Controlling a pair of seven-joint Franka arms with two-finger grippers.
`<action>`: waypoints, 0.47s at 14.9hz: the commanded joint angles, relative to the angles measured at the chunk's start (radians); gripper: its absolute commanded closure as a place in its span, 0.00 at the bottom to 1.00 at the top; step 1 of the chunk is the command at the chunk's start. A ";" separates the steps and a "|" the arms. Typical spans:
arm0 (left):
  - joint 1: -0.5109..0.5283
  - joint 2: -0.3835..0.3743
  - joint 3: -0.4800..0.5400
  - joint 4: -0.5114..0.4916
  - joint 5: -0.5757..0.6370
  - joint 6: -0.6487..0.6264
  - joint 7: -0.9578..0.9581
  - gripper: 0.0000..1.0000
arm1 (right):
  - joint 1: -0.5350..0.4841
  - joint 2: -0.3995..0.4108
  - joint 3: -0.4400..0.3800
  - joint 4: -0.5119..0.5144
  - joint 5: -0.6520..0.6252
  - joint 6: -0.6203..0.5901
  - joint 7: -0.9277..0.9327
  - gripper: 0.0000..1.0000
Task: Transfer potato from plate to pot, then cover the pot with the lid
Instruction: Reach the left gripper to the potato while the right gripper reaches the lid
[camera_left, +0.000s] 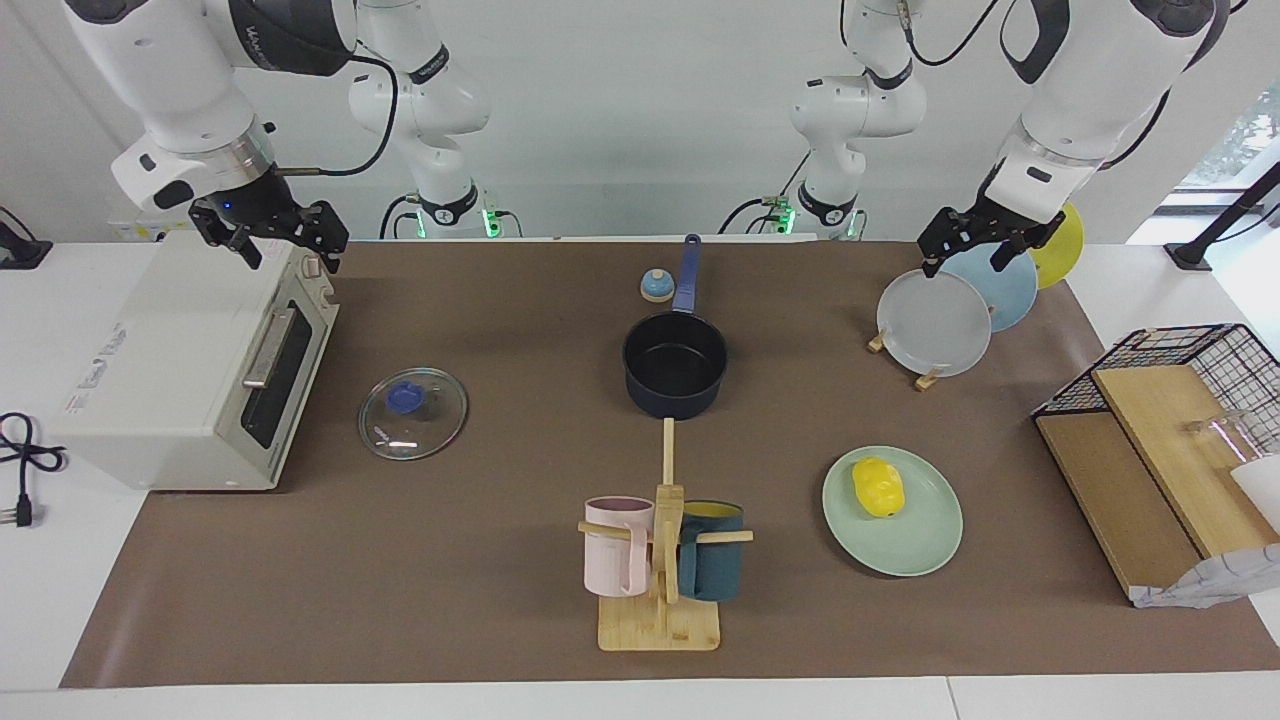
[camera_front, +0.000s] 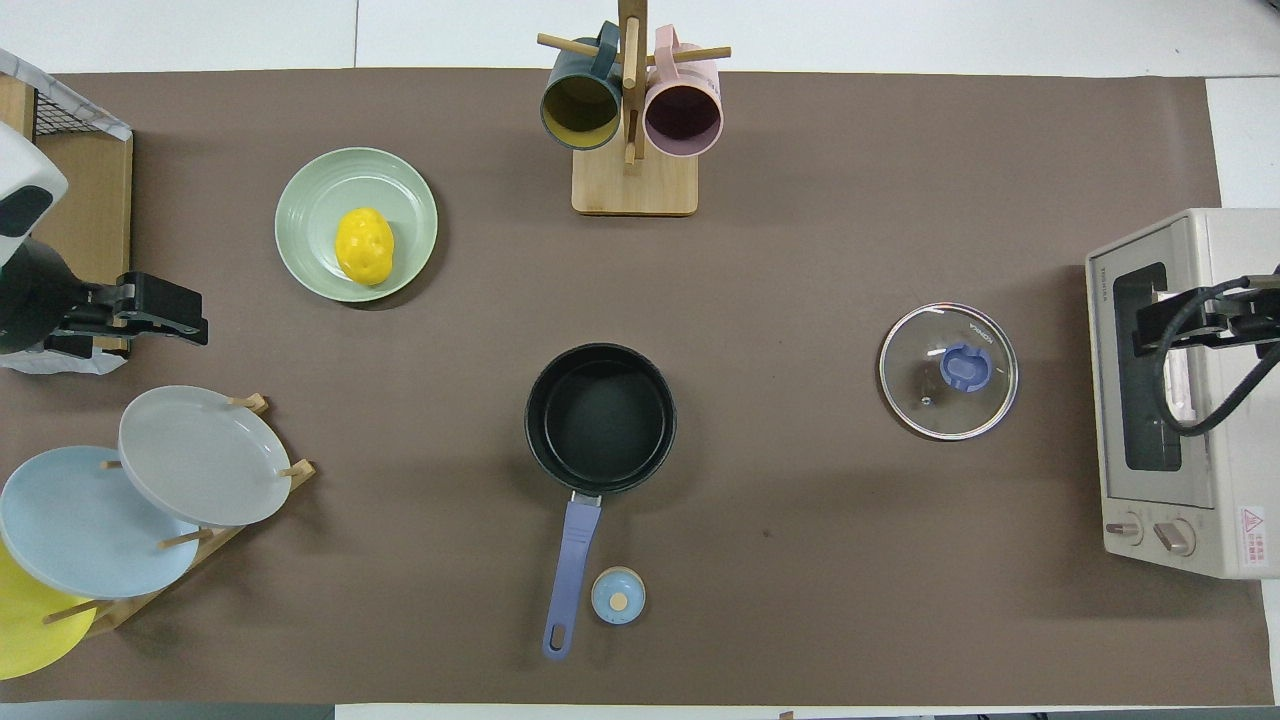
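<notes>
The yellow potato (camera_left: 878, 487) (camera_front: 364, 245) lies on the mint-green plate (camera_left: 915, 545) (camera_front: 310, 200), farther from the robots than the pot and toward the left arm's end. The dark pot (camera_left: 675, 365) (camera_front: 600, 418) stands mid-table, empty, its blue handle pointing toward the robots. The glass lid (camera_left: 413, 413) (camera_front: 948, 371) lies flat on the mat toward the right arm's end, in front of the oven. My left gripper (camera_left: 965, 258) (camera_front: 190, 320) hangs open over the plate rack. My right gripper (camera_left: 292, 250) (camera_front: 1145, 330) hangs open over the oven. Neither holds anything.
A toaster oven (camera_left: 190, 370) (camera_front: 1170, 400) stands at the right arm's end. The rack of upright plates (camera_left: 935, 325) (camera_front: 190, 455) and a wire basket with boards (camera_left: 1190, 370) are at the left arm's end. A mug tree (camera_left: 665, 560) (camera_front: 632, 120) stands farther out; a bell (camera_left: 657, 286) (camera_front: 618, 595) sits beside the pot handle.
</notes>
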 joint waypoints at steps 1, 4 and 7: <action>-0.003 -0.011 0.003 -0.011 -0.005 0.009 0.020 0.00 | -0.014 -0.007 0.006 -0.007 0.019 0.007 0.008 0.00; -0.012 -0.013 0.002 -0.011 -0.003 0.012 0.013 0.00 | -0.014 -0.007 0.006 -0.007 0.019 0.007 0.008 0.00; -0.010 -0.017 0.003 -0.031 -0.003 0.078 0.001 0.00 | -0.013 -0.007 0.006 -0.007 0.019 0.007 0.008 0.00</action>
